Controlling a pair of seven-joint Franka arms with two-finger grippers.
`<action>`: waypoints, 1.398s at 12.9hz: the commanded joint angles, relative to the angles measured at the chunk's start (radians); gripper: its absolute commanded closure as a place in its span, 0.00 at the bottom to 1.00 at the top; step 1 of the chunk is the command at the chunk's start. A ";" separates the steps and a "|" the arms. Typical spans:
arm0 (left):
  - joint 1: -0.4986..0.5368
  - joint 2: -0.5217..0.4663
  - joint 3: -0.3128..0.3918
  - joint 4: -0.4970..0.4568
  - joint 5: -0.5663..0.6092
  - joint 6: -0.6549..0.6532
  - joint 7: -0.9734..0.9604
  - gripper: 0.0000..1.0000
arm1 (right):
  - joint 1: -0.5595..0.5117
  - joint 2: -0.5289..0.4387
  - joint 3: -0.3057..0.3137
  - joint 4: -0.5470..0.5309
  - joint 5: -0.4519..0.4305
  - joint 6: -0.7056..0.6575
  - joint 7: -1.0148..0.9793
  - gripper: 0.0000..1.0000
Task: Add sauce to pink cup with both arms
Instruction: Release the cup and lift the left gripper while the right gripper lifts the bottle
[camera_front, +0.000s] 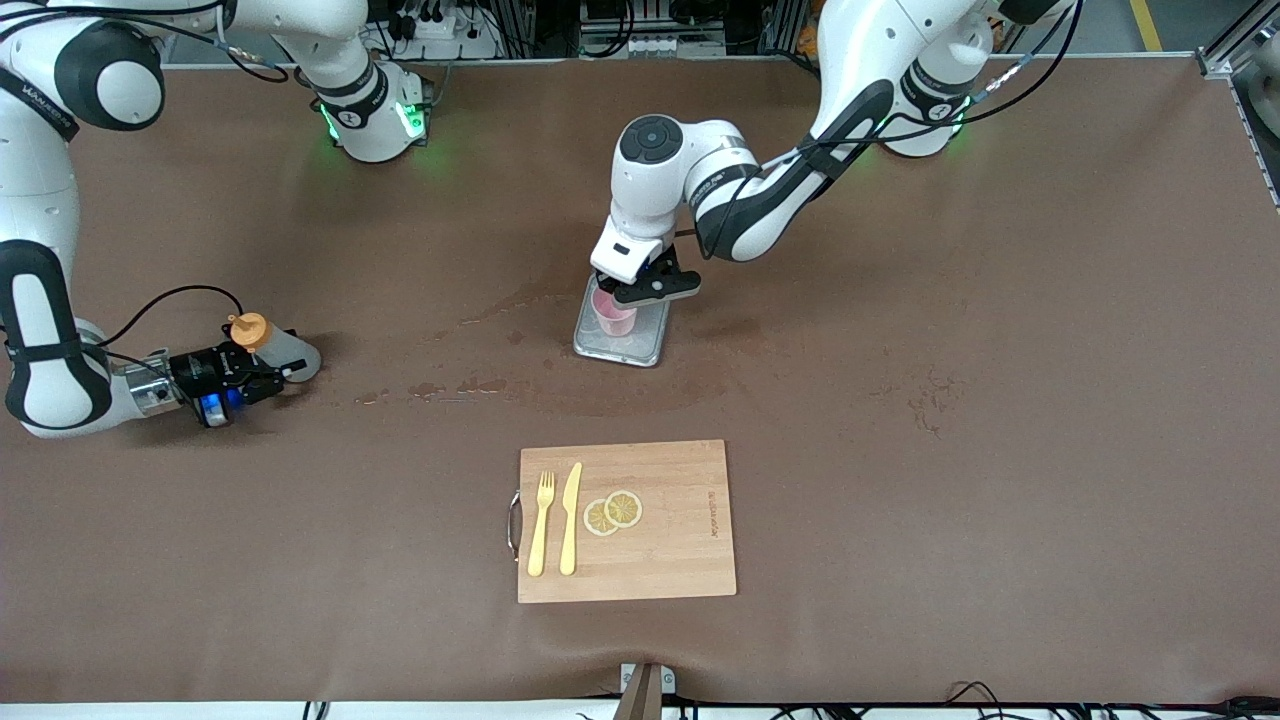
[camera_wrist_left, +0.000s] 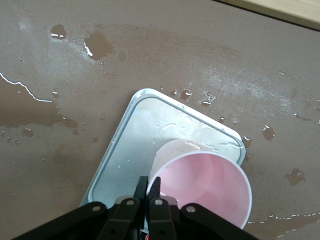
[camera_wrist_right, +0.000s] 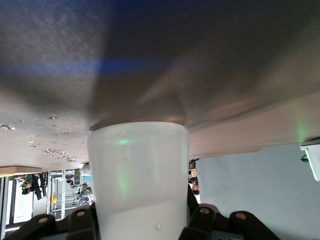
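The pink cup stands on the scale's steel plate at the middle of the table. My left gripper is over it, shut on the cup's rim, with one finger inside and one outside; the left gripper pinches the wall above the wet plate. The sauce bottle, whitish with an orange cap, stands upright at the right arm's end of the table. My right gripper is shut on its body. The bottle fills the right gripper.
A wooden cutting board lies nearer to the front camera than the scale, with a fork, a knife and two lemon slices on it. Wet patches mark the brown table between the bottle and the scale.
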 joint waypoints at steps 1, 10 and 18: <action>-0.022 0.019 0.024 0.036 0.033 -0.014 -0.038 0.01 | -0.003 -0.004 0.006 0.018 0.017 -0.032 0.024 0.55; 0.045 -0.155 0.012 0.125 0.016 -0.300 0.007 0.00 | 0.096 -0.073 0.025 0.099 0.011 -0.130 0.312 0.51; 0.353 -0.266 0.012 0.234 -0.194 -0.469 0.639 0.00 | 0.280 -0.191 0.019 0.110 -0.067 -0.141 0.565 0.53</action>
